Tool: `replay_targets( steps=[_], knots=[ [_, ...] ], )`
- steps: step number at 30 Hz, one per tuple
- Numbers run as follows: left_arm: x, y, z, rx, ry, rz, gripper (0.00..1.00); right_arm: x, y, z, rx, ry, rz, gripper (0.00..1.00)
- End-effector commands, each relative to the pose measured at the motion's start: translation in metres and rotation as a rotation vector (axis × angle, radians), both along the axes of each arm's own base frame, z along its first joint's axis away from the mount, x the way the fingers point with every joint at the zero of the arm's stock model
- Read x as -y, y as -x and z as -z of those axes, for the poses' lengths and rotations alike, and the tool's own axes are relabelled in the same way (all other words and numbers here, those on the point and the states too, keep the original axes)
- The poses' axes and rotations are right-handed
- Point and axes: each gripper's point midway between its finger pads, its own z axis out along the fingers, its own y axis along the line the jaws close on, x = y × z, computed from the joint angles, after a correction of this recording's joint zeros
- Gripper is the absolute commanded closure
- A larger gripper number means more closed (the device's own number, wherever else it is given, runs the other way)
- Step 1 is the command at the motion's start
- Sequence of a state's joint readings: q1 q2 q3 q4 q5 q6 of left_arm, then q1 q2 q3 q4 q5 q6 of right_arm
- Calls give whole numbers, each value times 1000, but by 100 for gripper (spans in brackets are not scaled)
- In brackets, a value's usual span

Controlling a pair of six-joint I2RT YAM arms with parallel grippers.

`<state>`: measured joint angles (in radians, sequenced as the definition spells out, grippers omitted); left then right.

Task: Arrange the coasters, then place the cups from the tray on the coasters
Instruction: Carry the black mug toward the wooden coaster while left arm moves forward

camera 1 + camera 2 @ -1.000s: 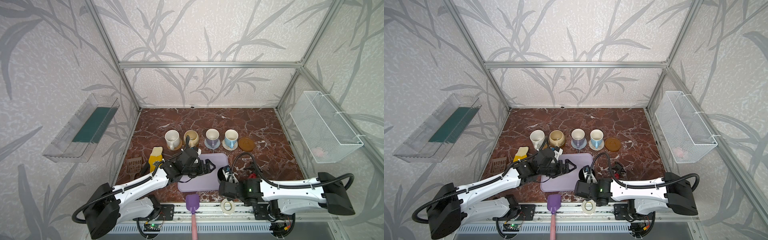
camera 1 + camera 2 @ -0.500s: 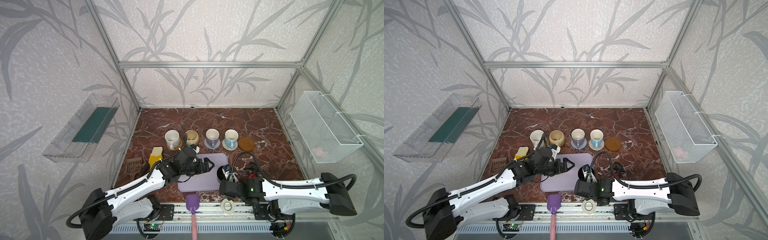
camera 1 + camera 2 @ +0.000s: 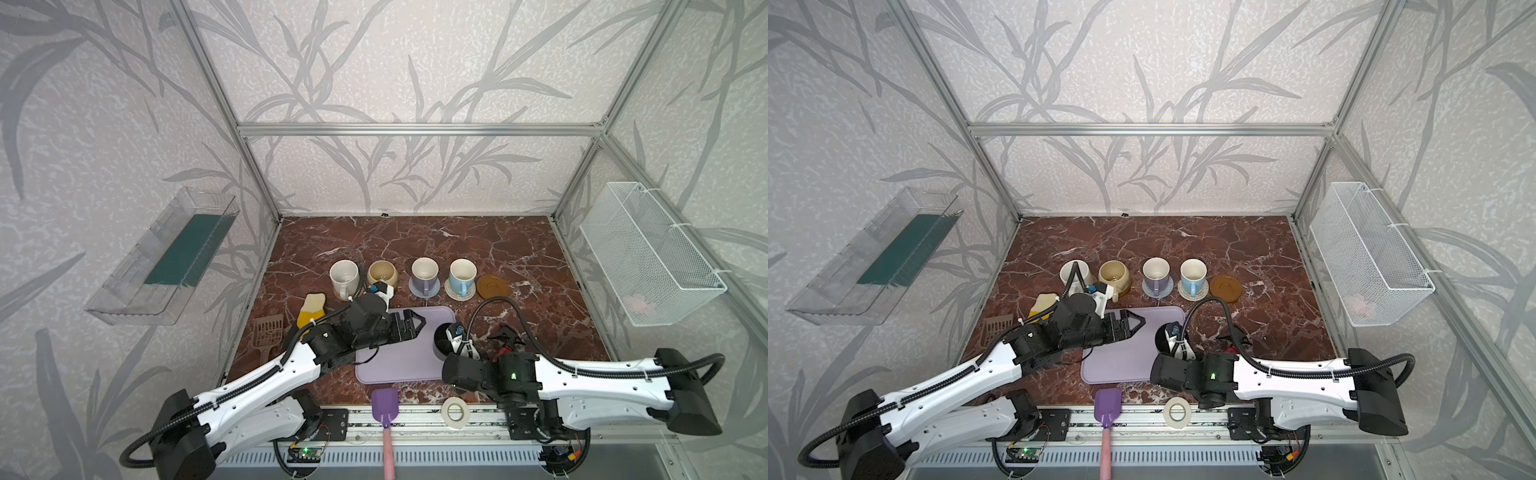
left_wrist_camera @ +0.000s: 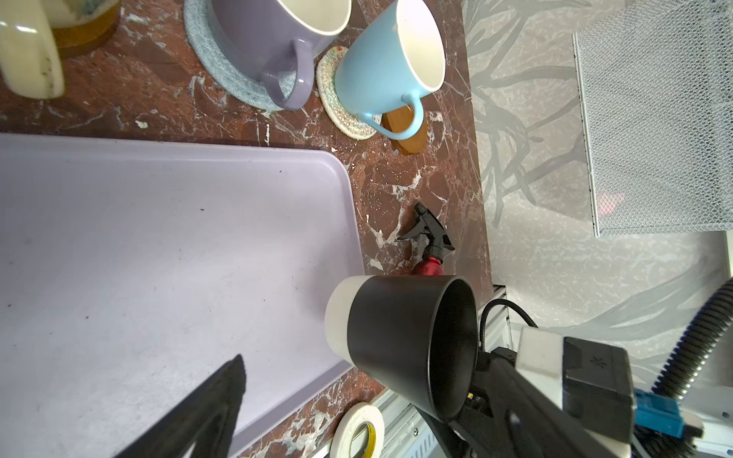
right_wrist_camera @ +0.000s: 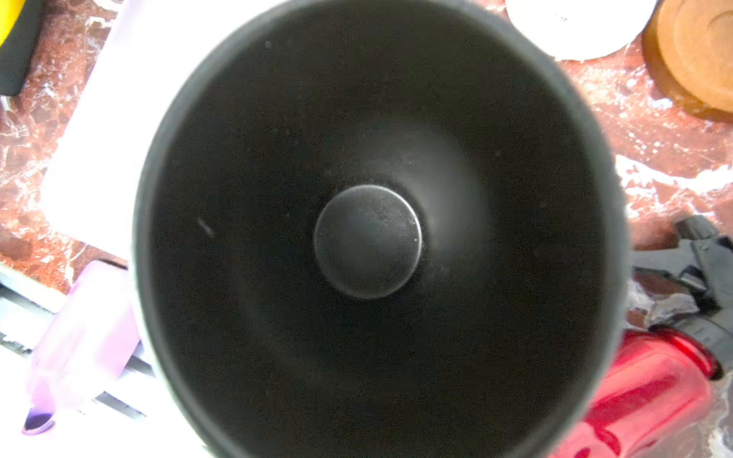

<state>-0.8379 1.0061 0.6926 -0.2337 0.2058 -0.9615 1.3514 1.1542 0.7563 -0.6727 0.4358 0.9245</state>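
Left claw (image 3: 410,325): hanging wide open over the tray (image 3: 399,368).
Right claw (image 3: 459,351): clamping shut on the black cup (image 4: 396,337).
Black cup: sitting in the right claw's grip at the tray's edge, just off the left claw's tips.
Row beyond both claws: white cup (image 3: 344,276), cream-yellow cup (image 3: 382,274), lilac cup (image 3: 424,274) and light blue cup (image 3: 462,276) standing on coasters.
Amber coaster (image 3: 492,286): lying bare, well ahead of the right claw.

A black cup (image 4: 400,341) with a pale base hangs tilted over the corner of the lilac tray (image 4: 158,238), its rim pinched by the right gripper (image 4: 482,374). Whether it touches the tray is unclear. Beyond it, a lilac cup (image 4: 269,35) stands on a grey-blue coaster (image 4: 214,71), and a light blue cup (image 4: 380,67) on a beige coaster (image 4: 345,115).
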Motion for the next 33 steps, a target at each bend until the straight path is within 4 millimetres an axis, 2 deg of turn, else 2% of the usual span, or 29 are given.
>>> replay_targets(
  steps=[1, 12, 17, 23, 29, 33],
  knots=[
    [5, -9, -18, 63, -3, 7, 3, -3, -17, -32, 68, -62, 14, 96],
    [20, -32, -35, 124, -20, 1, 3, 25, -43, -55, 103, -64, 56, 96],
    [41, -39, -52, 140, -31, 105, 1, 38, -57, -66, 105, -38, 59, 96],
    [47, -56, -75, 162, -24, 87, 1, 55, -78, -84, 134, -34, 88, 97],
    [51, -58, -82, 112, -26, 108, 1, 66, -100, -104, 144, -80, 135, 96],
    [63, -67, -91, 109, 21, 141, 1, 70, -118, -112, 151, -89, 159, 96]
  ],
)
